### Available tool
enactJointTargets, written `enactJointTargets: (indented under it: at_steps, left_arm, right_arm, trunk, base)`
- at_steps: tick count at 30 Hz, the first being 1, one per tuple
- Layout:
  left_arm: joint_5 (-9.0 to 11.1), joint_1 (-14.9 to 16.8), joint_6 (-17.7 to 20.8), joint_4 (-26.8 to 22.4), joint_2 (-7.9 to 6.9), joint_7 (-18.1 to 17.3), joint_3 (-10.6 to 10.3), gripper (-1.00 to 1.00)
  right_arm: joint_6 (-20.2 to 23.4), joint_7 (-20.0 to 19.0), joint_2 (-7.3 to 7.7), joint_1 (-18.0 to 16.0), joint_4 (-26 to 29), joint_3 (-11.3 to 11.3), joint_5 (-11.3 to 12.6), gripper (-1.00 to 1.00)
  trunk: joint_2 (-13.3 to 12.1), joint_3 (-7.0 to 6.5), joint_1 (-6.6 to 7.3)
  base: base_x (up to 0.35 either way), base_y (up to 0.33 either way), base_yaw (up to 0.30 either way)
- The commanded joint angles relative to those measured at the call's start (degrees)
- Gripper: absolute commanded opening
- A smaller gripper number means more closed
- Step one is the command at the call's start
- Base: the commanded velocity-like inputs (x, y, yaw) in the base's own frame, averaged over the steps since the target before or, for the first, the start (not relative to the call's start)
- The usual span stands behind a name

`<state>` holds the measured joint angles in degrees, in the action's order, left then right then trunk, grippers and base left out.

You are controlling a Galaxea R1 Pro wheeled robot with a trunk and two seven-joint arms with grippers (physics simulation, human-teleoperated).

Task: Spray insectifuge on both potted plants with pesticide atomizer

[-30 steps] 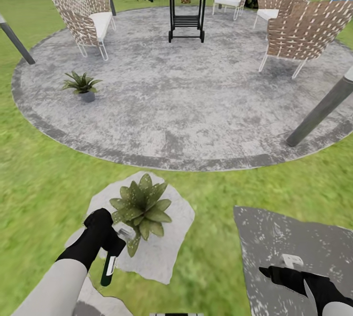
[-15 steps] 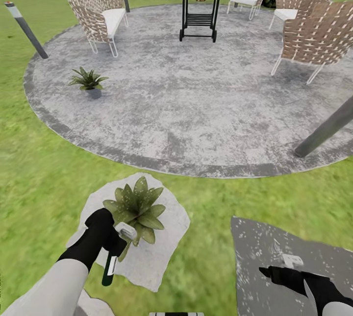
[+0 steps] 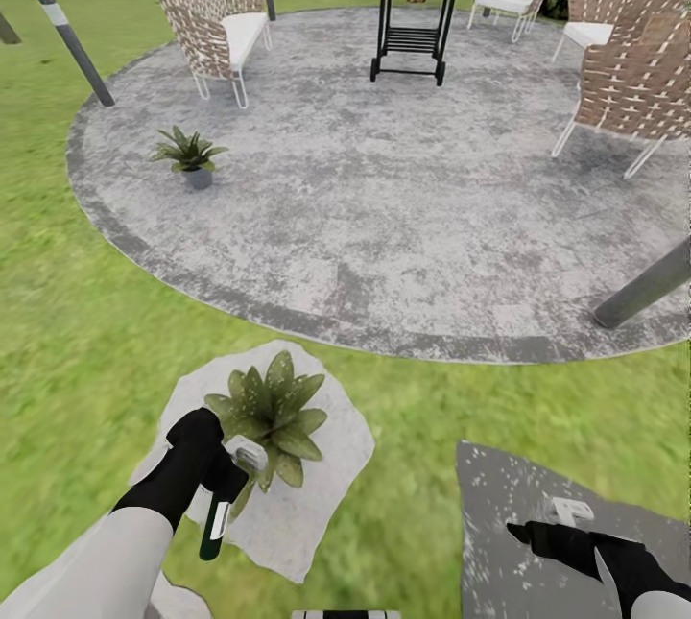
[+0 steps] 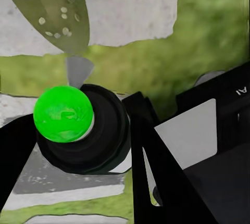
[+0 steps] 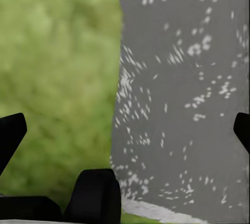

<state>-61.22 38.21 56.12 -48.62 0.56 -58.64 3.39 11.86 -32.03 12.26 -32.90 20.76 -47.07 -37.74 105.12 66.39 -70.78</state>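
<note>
In the lower left of the frame, the black left hand (image 3: 228,480) grips the white and dark spray bottle (image 3: 223,511), in front of the near green-leaved potted plant (image 3: 272,408) on its pale stepping stone (image 3: 326,480). The right hand (image 3: 537,533), lower right, is spread wide.

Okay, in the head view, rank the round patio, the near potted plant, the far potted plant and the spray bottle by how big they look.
1. Round patio, by far.
2. Near potted plant.
3. Spray bottle and far potted plant look about alike; I won't rank them.
The near plant's closeness inflates it.
</note>
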Motion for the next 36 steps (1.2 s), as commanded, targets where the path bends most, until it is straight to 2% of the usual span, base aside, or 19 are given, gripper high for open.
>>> enactJointTargets:
  at_steps: [1, 9, 20, 32, 36]
  left_arm:
    - [-0.5, 0.0, 0.3, -0.1, 0.06, -0.6, 0.2, -1.0]
    - [-0.5, 0.0, 0.3, -0.1, 0.1, -0.6, 0.2, -1.0]
    - [-0.6, 0.0, 0.3, 0.0, 0.07, -0.6, 0.2, -1.0]
    - [-0.6, 0.0, 0.2, 0.0, 0.1, -0.6, 0.2, -1.0]
    - [-0.6, 0.0, 0.2, 0.0, 0.07, -0.6, 0.3, -1.0]
  right_arm:
    - [0.3, -0.4, -0.04, -0.1, 0.1, -0.5, -0.3, 1.0]
    - [0.3, -0.3, -0.04, -0.1, 0.1, -0.5, -0.3, 1.0]
    - [0.3, -0.3, -0.04, -0.1, 0.1, -0.5, -0.3, 1.0]
    - [0.3, -0.3, -0.04, -0.1, 0.1, -0.5, -0.3, 1.0]
    - [0.3, -0.3, -0.04, -0.1, 0.1, -0.5, -0.3, 1.0]
  trunk:
    - [0.0, 0.04, -0.02]
    - [0.0, 0.26, -0.02]
    - [0.0, 0.65, -0.02]
    - [0.0, 0.67, -0.02]
    - [0.0, 0.78, -0.02]
  base:
    - [0.263, -0.224, 0.001]
    - [0.218, -0.226, 0.137]
    - [0.017, -0.056, 0.206]
    - [0.0, -0.328, 0.01]
    - [0.024, -0.339, 0.166]
